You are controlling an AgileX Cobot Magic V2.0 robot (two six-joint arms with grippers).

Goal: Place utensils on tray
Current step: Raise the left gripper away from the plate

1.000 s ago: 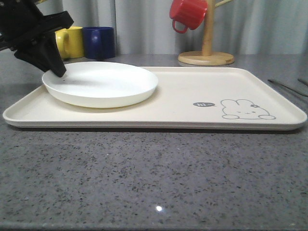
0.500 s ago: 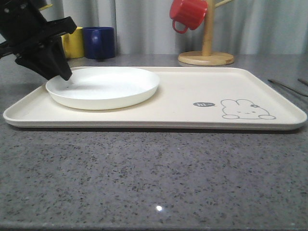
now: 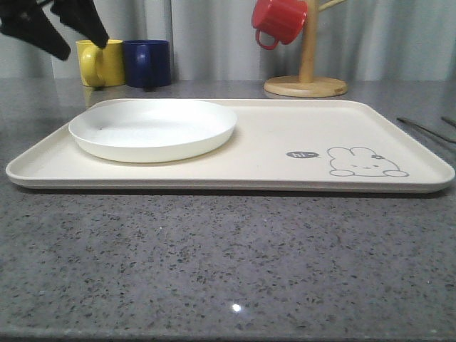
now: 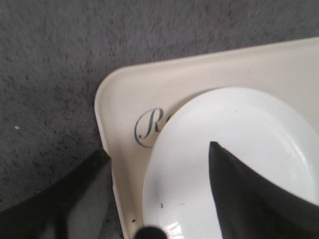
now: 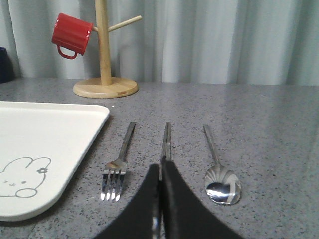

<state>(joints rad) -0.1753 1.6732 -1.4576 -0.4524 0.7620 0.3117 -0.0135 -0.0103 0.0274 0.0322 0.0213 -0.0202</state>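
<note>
- The tray [image 3: 271,146] sits on the grey surface [image 3: 228,263] with a white plate [image 3: 153,128] on its left half; nothing else lies on it.
- The fork [image 5: 118,162], knife [image 5: 167,141] and spoon [image 5: 219,167] lie side by side on the surface just to the right of the tray, none of them on it yet.
- The left end effector [image 3: 64,32] hangs above the plate's far-left side, fingers apart and holding nothing.
- The right end effector [image 5: 160,199] hovers low over the near end of the knife, fingers pressed together and empty.
- Risks, as I judge them: the flat, thin cutlery may slip from a pinch, and a closed approach could nudge the knife into the fork or spoon.
</note>
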